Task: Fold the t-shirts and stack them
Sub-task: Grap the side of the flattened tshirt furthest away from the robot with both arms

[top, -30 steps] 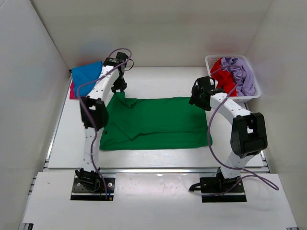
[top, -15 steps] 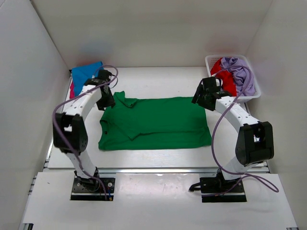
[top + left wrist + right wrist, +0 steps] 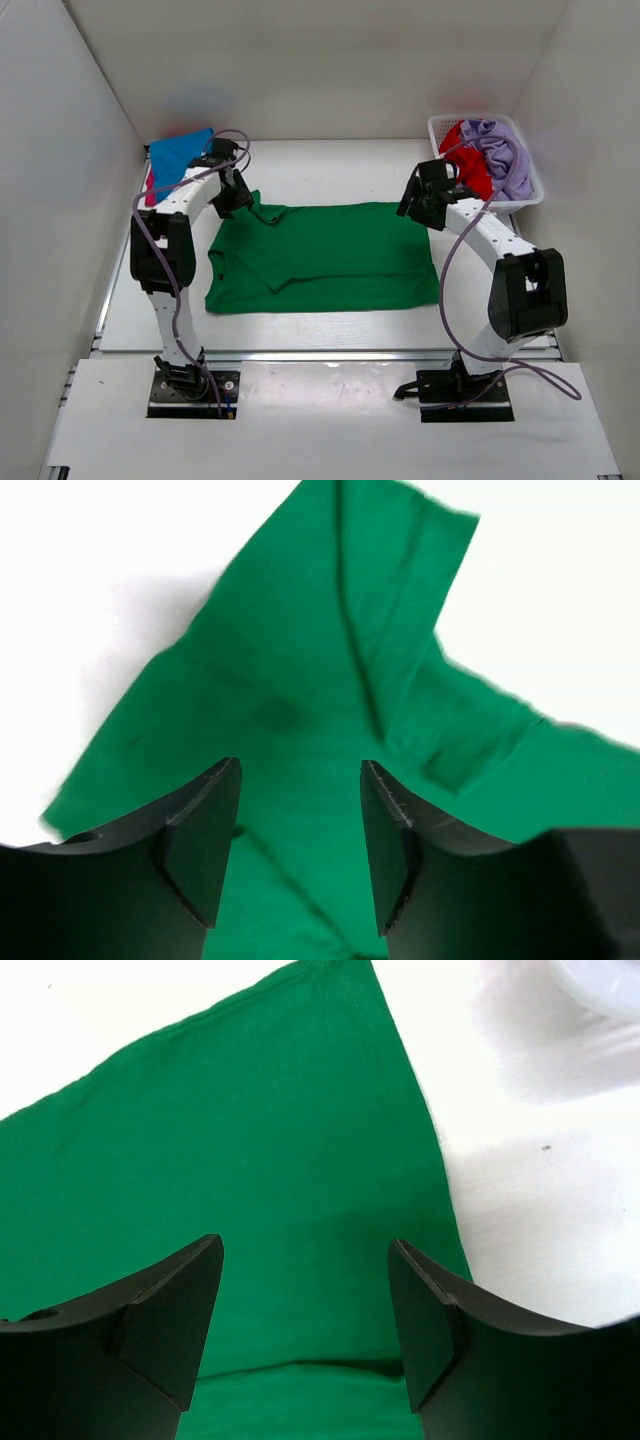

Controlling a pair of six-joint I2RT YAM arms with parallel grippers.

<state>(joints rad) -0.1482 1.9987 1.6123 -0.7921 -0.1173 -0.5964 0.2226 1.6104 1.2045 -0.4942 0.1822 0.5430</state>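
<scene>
A bright green t-shirt point(image 3: 325, 255) lies spread flat in the middle of the table, partly folded, with a sleeve sticking out at its far left corner. My left gripper point(image 3: 232, 192) hovers open over that far left corner; the left wrist view shows green cloth point(image 3: 300, 700) between and beyond its fingers. My right gripper point(image 3: 418, 203) hovers open over the far right corner, with the shirt's hem point(image 3: 380, 1070) in the right wrist view. A blue t-shirt point(image 3: 178, 152) lies on a magenta-pink one point(image 3: 149, 190) at the far left. Red point(image 3: 468, 165) and lilac point(image 3: 505, 155) t-shirts fill the basket.
A white lattice basket point(image 3: 533, 186) stands at the far right corner. White walls close in the table on the left, back and right. Bare table surface lies in front of the green shirt point(image 3: 320, 330) and behind it point(image 3: 330, 170).
My left arm has swung, its gripper dropping toward the shirt's far left sleeve corner. The shirt's left side has shifted slightly. My right gripper has barely moved near the far right corner.
</scene>
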